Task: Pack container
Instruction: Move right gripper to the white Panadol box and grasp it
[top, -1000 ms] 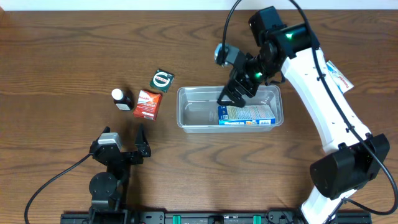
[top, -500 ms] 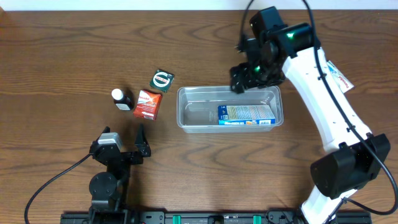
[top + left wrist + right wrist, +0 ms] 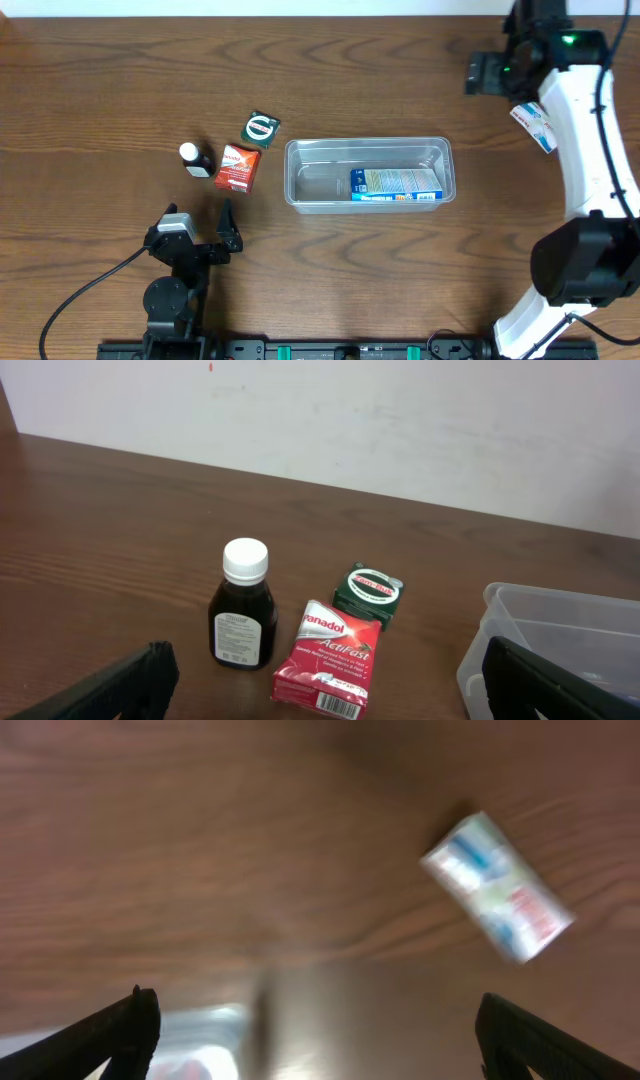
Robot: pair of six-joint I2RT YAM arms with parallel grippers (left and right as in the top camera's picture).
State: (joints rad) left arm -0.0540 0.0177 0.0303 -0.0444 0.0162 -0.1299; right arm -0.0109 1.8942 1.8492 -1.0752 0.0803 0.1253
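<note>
1 container (image 3: 320, 183) lies long axis left-right, open side up.

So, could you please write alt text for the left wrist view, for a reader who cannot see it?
A dark bottle with a white cap stands upright on a wooden table, beside a red Panadol packet and a green packet. A corner of the clear container shows at the right edge.
</note>
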